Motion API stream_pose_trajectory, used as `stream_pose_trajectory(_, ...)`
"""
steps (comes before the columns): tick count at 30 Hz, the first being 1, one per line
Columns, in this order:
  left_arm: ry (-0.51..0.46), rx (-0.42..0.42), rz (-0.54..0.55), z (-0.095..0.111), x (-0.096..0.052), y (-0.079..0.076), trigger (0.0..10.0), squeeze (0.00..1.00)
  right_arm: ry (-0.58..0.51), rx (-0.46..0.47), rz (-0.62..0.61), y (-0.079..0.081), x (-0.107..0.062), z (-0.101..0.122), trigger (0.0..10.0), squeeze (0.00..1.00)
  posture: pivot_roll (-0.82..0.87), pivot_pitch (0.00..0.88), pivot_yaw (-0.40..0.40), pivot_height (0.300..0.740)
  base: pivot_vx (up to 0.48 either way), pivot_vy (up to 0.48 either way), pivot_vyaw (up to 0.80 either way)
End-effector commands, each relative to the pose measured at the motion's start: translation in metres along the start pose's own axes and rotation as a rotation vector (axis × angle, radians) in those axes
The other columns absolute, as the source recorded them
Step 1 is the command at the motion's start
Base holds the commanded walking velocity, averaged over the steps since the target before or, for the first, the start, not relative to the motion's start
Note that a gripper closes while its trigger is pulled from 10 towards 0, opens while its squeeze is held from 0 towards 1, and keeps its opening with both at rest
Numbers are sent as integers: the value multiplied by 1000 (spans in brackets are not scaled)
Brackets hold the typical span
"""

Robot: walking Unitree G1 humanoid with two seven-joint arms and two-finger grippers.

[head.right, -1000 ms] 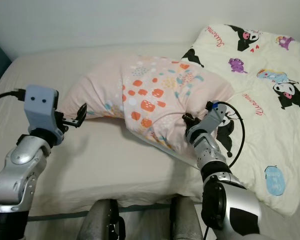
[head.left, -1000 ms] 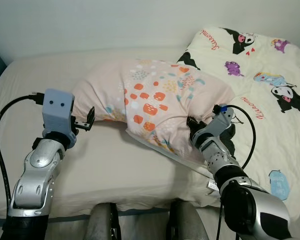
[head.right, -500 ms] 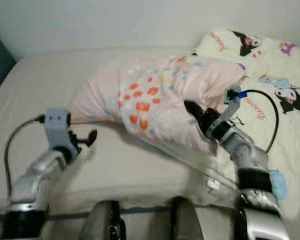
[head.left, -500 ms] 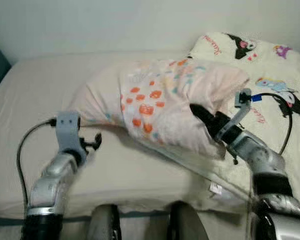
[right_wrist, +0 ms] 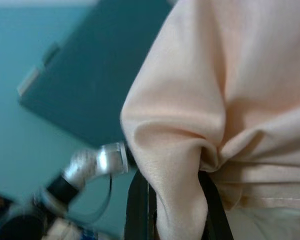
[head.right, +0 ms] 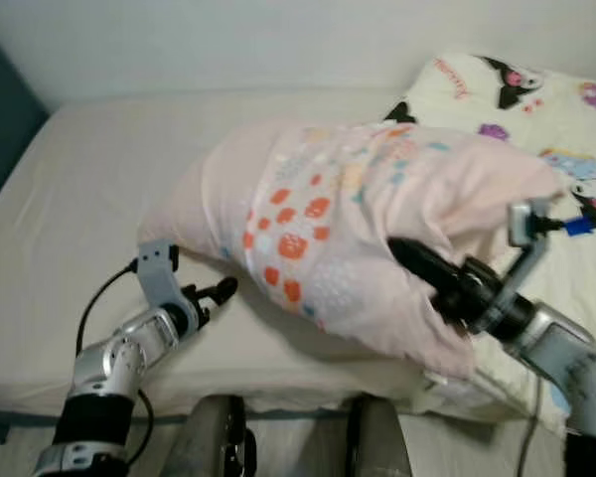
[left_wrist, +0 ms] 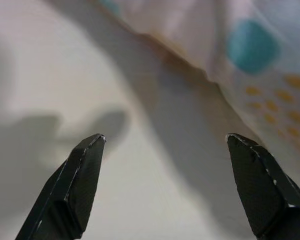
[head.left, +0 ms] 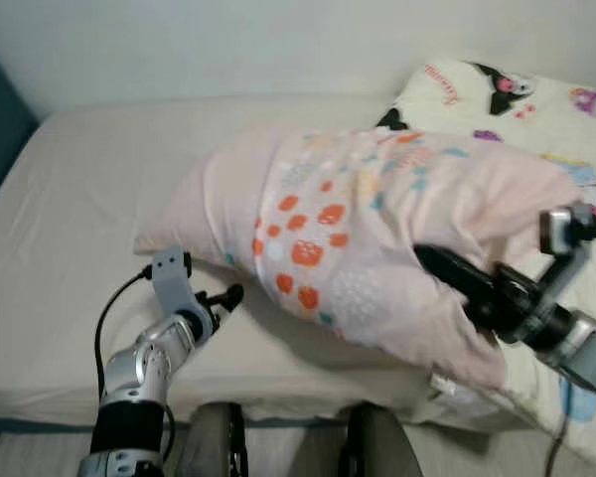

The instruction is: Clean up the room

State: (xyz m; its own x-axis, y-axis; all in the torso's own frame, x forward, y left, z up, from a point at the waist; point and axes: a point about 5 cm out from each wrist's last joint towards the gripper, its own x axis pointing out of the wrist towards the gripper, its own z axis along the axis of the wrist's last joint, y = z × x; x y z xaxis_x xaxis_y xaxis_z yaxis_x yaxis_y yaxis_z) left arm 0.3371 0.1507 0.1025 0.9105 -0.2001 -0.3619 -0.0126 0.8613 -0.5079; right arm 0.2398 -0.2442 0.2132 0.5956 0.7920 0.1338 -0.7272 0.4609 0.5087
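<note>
A pink pillow (head.left: 368, 219) with orange, teal and white spots lies across the beige bed (head.left: 89, 199), its right end lifted off the mattress. My right gripper (head.left: 439, 268) is shut on the pillow's lower right edge, with a fold of pink cloth (right_wrist: 190, 125) bunched between its fingers. My left gripper (head.left: 225, 296) hangs open just above the mattress, short of the pillow's left end, with nothing between its fingertips (left_wrist: 85, 170). The underside of the pillow (left_wrist: 225, 55) shows close ahead in the left wrist view.
A cream blanket (head.left: 517, 94) printed with cartoon characters covers the right side of the bed. A white wall (head.left: 228, 40) runs behind the bed. A dark teal surface (head.left: 0, 129) stands at the left edge. The bed's front edge (head.left: 50, 407) is near my legs.
My right gripper has lifted the pillow's right end up and to the right. My left arm has dropped lower and come away from the pillow's left end. The camera has also shifted.
</note>
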Motion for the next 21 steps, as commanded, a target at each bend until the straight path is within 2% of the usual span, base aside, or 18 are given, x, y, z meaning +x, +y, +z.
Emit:
stream_pose_trajectory(1,23,-36,19,-9,0,5,10000,0,17,-33,58,10,-1,2,0,0,10,237,24,627,0,0,0)
stream_pose_trajectory(2,20,-73,29,-9,1,6,10000,0,73,-52,18,9,-8,-2,0,0,9,238,25,627,0,0,0)
stream_pose_trajectory(3,5,-109,31,-8,2,7,10000,0,158,-105,-88,4,-15,-7,0,0,0,239,29,627,0,0,0)
stream_pose_trajectory(4,-24,-160,30,-3,3,8,10000,0,295,-185,-302,-12,-30,-12,0,0,-6,240,34,627,0,0,0)
stream_pose_trajectory(5,-51,-206,20,1,3,9,10000,0,387,-264,-480,-26,-45,-12,0,0,-6,240,34,627,0,0,0)
stream_pose_trajectory(6,-66,-235,14,5,2,10,10000,0,410,-300,-605,-36,-55,-9,0,0,-5,240,32,627,0,0,0)
stream_pose_trajectory(8,-84,-235,7,8,1,12,10000,0,376,-318,-745,-50,-68,2,0,0,-2,239,31,627,0,0,0)
stream_pose_trajectory(9,-84,-235,7,8,1,12,10000,0,376,-318,-745,-50,-68,2,0,0,-2,239,31,627,0,0,0)
stream_pose_trajectory(10,-93,-223,0,11,0,13,10000,0,352,-353,-851,-61,-78,11,0,0,2,240,26,627,0,0,0)
stream_pose_trajectory(16,-117,-236,-15,16,-2,15,10000,0,290,-408,-996,-78,-92,23,0,0,5,239,21,627,0,0,0)
stream_pose_trajectory(19,-102,-324,-79,12,-3,11,10000,0,215,-447,-1192,-98,-110,29,0,0,6,240,19,627,0,0,0)
stream_pose_trajectory(21,-102,-324,-79,12,-3,11,10000,0,215,-447,-1192,-98,-110,29,0,0,6,240,19,627,0,0,0)
